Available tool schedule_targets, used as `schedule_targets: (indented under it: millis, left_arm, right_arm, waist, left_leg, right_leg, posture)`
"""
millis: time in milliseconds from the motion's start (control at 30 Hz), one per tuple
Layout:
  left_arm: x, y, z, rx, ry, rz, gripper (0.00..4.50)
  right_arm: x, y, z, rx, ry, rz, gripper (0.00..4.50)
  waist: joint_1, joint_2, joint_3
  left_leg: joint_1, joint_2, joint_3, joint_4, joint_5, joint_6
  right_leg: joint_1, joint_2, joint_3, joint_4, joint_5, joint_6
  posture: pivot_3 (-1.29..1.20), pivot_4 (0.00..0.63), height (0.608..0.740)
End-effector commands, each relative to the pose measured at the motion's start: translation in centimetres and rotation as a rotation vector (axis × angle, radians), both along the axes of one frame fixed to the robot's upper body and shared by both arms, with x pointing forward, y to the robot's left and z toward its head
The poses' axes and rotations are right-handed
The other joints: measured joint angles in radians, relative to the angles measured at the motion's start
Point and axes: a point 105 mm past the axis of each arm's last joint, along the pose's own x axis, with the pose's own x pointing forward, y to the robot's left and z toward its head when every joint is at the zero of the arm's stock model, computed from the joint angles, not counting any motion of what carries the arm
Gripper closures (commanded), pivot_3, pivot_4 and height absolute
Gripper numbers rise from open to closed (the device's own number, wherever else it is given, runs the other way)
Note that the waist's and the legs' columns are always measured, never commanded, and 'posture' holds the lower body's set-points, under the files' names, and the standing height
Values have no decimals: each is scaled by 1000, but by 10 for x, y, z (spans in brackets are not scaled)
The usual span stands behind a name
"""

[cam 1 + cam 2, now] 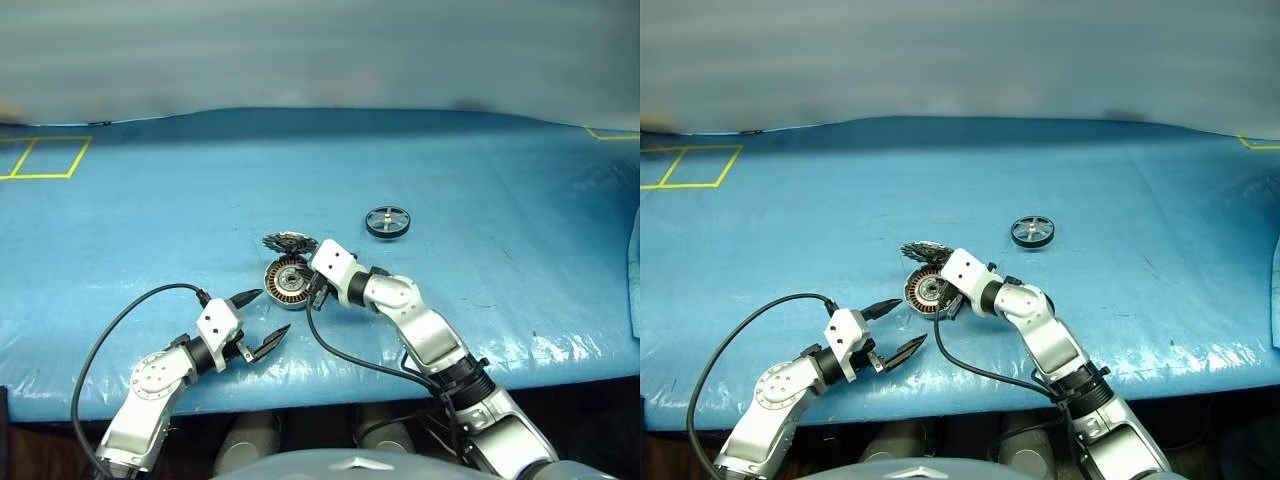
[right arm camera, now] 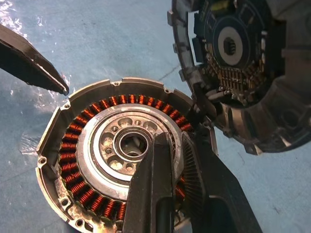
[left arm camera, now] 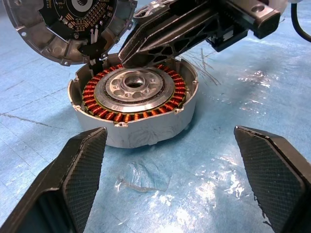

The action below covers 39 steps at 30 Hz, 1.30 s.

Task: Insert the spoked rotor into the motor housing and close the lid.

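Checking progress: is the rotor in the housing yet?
Not yet. The spoked rotor lies apart on the blue sheet; the motor housing shows only bare copper windings.

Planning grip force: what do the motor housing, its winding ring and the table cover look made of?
Motor housing: probably cast aluminium, matte silver-grey. Winding ring: copper wire, shiny orange-brown coils. Table cover: likely plastic sheeting, glossy blue with creases.

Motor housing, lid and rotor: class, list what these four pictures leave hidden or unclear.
- Motor housing: in the right wrist view the right gripper, shut, covers part of the winding ring; whether it touches is unclear.
- Lid: cut off by the picture's edge in the left wrist view.
- Spoked rotor: out of sight in both wrist views.
- Left gripper: open, near the housing.
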Motion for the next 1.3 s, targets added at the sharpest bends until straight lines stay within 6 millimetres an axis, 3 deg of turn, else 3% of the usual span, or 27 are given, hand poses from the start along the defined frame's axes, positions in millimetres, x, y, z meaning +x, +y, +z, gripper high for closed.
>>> schedule_targets:
  millis: [33, 433, 600, 733, 833, 1000, 1133, 1300]
  left_arm:
    - [1, -2, 4, -2, -18, 1, 37]
    - [1, -1, 3, -6, -17, 2, 37]
    - [0, 0, 4, -4, -18, 5, 37]
    - [2, 1, 4, -3, -20, 1, 37]
    - [4, -1, 5, -5, -24, -5, 37]
    - [7, -2, 6, -6, -29, -12, 37]
    - [9, -3, 6, -7, -32, -12, 37]
    - [7, -2, 5, -10, -39, 1, 37]
  right_arm:
    - [3, 3, 11, 27, -48, 7, 4062]
    - [-11, -3, 28, 146, 20, 25, 4062]
    - [-26, -34, 23, 128, 105, -5, 4062]
    - [-29, -84, 11, -41, 127, -84, 4062]
    - [-4, -117, 25, -108, 29, -238, 3894]
    - [37, -161, 51, -195, -143, -464, 2512]
    - [55, -172, 62, -189, -180, -514, 2512]
    - [73, -180, 60, -173, -161, -543, 2512]
  waist:
    - [0, 0, 0]
    - [2, 0, 0]
    - [5, 0, 0]
    - [7, 0, 1]
    - [1, 0, 2]
    - [3, 0, 2]
    - [5, -1, 3]
    - [5, -1, 3]
  left_leg:
    - [0, 0, 0, 0, 0, 0]
    - [0, 0, 0, 0, 0, 0]
    - [0, 0, -1, 0, -1, 1]
    - [0, -1, 0, 1, -1, 1]
    - [-1, 0, 1, 1, -1, 1]
    - [0, 1, 2, 2, 0, 0]
    - [-1, -1, 2, 1, -1, 2]
    - [-2, -1, 3, 1, -3, 4]
  right_leg:
    - [0, 0, 0, 0, 1, 2]
    - [0, 0, 0, 0, 1, 2]
    - [0, -1, -1, -1, 0, 0]
    - [1, -2, -1, -1, -2, -1]
    - [2, -3, 0, 0, -2, -1]
    - [1, -3, -1, 1, -2, -1]
    - [1, -3, -1, -1, 1, 4]
    - [1, -3, -1, -3, 4, 0]
  posture:
    - [0, 150, 740]
    - [0, 150, 740]
    - [0, 150, 740]
    - [0, 150, 740]
    - [0, 150, 740]
    - [0, 150, 740]
    - [0, 150, 740]
    - [0, 150, 740]
